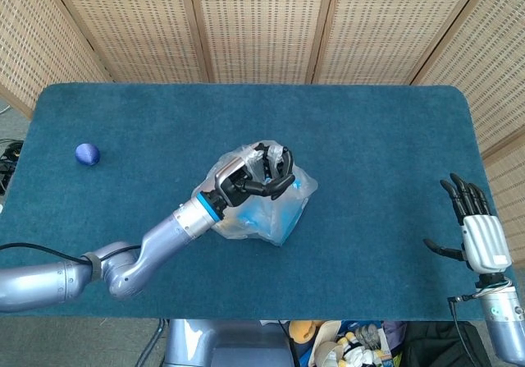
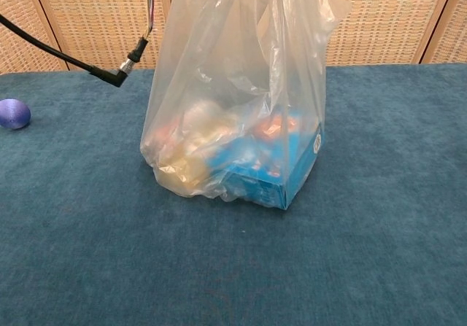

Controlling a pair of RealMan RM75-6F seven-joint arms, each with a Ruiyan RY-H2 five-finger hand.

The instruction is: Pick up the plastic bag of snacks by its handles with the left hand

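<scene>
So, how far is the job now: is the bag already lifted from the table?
Done: the left robot hand grips the gathered handles on top of the plastic bag, which is pulled up tall. In hand: the lift; in the chest view the blue box inside seems to sit on the table, or just above it. Left: raising the bag clear. The right robot hand waits open at the table edge.

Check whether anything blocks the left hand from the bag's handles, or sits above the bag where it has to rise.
Nothing visible does. The left hand already grips the handles at the top of the plastic bag of snacks, and no object shows above it. The purple ball lies far off to the side.
</scene>
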